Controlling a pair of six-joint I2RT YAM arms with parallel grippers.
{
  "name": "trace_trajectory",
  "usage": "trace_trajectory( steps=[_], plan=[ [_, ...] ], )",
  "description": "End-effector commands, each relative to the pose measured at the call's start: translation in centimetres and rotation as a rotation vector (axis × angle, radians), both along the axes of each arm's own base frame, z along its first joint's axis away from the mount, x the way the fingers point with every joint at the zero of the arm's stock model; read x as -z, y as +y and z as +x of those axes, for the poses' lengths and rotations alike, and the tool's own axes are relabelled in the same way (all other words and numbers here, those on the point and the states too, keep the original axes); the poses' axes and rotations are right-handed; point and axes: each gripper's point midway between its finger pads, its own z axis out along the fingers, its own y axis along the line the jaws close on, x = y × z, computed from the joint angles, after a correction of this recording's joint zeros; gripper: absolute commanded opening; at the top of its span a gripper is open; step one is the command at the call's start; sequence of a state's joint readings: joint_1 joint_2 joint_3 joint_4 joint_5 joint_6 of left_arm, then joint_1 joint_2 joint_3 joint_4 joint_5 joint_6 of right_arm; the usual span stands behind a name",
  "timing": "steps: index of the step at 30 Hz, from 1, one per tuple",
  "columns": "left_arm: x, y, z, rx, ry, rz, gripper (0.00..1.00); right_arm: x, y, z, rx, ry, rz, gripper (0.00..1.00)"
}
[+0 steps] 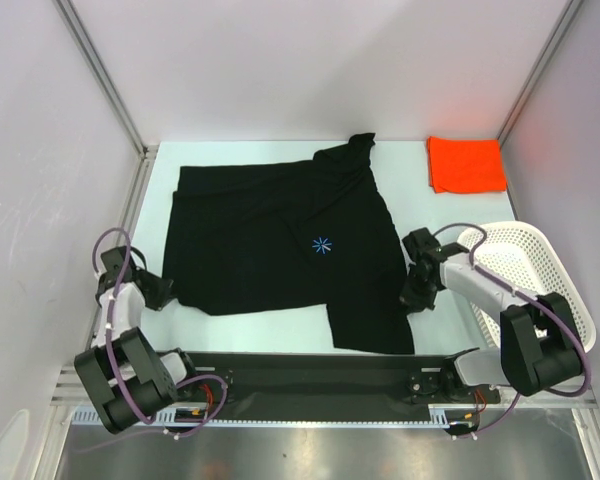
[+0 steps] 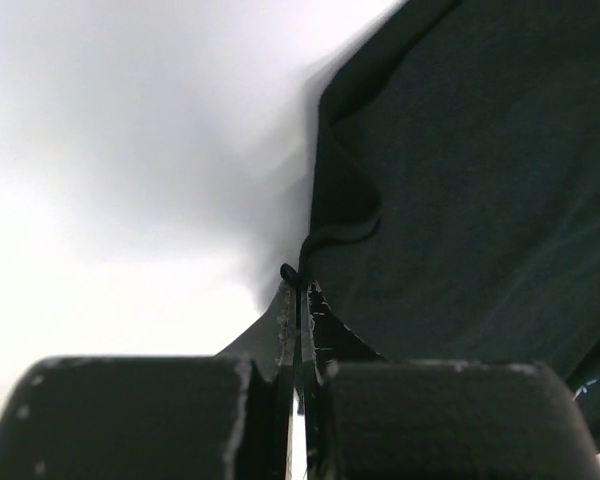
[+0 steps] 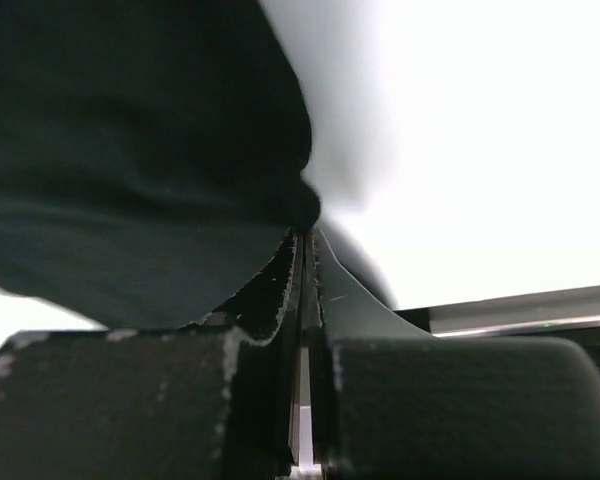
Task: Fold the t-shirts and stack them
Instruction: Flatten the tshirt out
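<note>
No text; blue starburst (image 1: 323, 245) on black t-shirt (image 1: 250, 225)

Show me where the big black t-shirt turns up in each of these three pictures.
Top external: black t-shirt spread across the middle of the table.
Left wrist: fills the right side, edge at the shut jaws.
Right wrist: fills the upper left, edge at the shut jaws.
Shared landmark: the white table, bare beside the shirt's edge.

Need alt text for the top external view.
A black shirt lies spread on a white table, the left gripper at its near left corner and the right gripper at its right edge, both shut on it. A folded orange shirt sits far right; a white basket stands at the near right.
</note>
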State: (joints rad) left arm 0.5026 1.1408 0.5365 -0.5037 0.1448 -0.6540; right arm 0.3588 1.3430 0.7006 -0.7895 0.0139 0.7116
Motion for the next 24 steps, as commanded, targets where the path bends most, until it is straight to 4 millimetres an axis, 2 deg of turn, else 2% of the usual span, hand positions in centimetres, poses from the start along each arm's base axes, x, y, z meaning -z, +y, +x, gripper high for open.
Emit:
trace_trajectory(
  steps=[1,2,4,5,7,8,11,12,14,15,17,18,19,20,21,22,23,24],
  plan=[
    [-3.4,1.4,1.5,0.021,-0.068,0.077,0.0,-4.4,-0.4,5.0,-0.009,-0.189,-0.012,0.0],
    [-4.0,1.5,1.7,0.03,-0.083,0.085,0.0,-6.6,-0.2,7.0,-0.007,-0.257,-0.003,0.0],
    [-5.9,1.9,2.8,0.058,-0.138,0.118,0.0,-8.8,-0.1,9.0,0.007,-0.323,0.011,0.0],
    [-7.0,2.0,3.3,0.064,-0.18,0.138,0.0,-11.2,0.1,11.0,0.016,-0.396,0.03,0.0],
    [-9.3,2.1,4.3,0.075,-0.252,0.158,0.0,-13.9,0.4,13.0,0.02,-0.485,0.066,0.0],
    [-10.7,1.9,4.8,0.086,-0.301,0.162,0.0,-16.6,0.5,15.0,0.028,-0.578,0.089,0.0],
    [-15.6,1.4,6.1,0.109,-0.43,0.167,0.0,-21.4,1.0,17.7,0.039,-0.707,0.143,0.0],
    [-18.5,0.8,6.9,0.134,-0.501,0.173,0.01,-25.1,1.1,18.8,0.041,-0.794,0.165,0.0],
    [-21.8,0.1,7.2,0.162,-0.573,0.189,0.0,-29.0,1.4,19.7,0.039,-0.903,0.192,0.0],
    [-25.5,-0.3,7.4,0.181,-0.654,0.229,0.0,-31.9,1.4,20.0,0.042,-0.973,0.214,0.0],
    [-29.7,-1.1,7.3,0.218,-0.761,0.261,0.0,-36.0,1.4,19.8,0.034,-1.091,0.238,0.0],
    [-33.9,-1.7,6.6,0.235,-0.854,0.311,0.0,-37.7,1.3,19.6,0.031,-1.143,0.248,0.0],
    [-36.0,-2.1,6.3,0.252,-0.896,0.334,0.0,-39.7,1.2,19.1,0.026,-1.203,0.262,0.0],
    [-37.8,-2.5,5.8,0.265,-0.927,0.362,0.0,-42.5,0.9,18.2,0.024,-1.299,0.275,0.0],
    [-41.7,-3.3,4.8,0.296,-1.002,0.426,0.0,-44.0,0.8,17.7,0.023,-1.349,0.285,0.0],
    [-43.4,-3.7,4.2,0.306,-1.036,0.456,0.0,-46.1,0.5,17.1,0.025,-1.422,0.295,0.0],
    [-44.9,-4.0,3.5,0.31,-1.069,0.489,0.0,-48.2,0.0,15.5,0.027,-1.492,0.302,0.0],
    [-47.7,-4.5,2.3,0.318,-1.128,0.542,0.0,-49.7,-0.2,14.6,0.024,-1.543,0.306,0.0]
  ],
)
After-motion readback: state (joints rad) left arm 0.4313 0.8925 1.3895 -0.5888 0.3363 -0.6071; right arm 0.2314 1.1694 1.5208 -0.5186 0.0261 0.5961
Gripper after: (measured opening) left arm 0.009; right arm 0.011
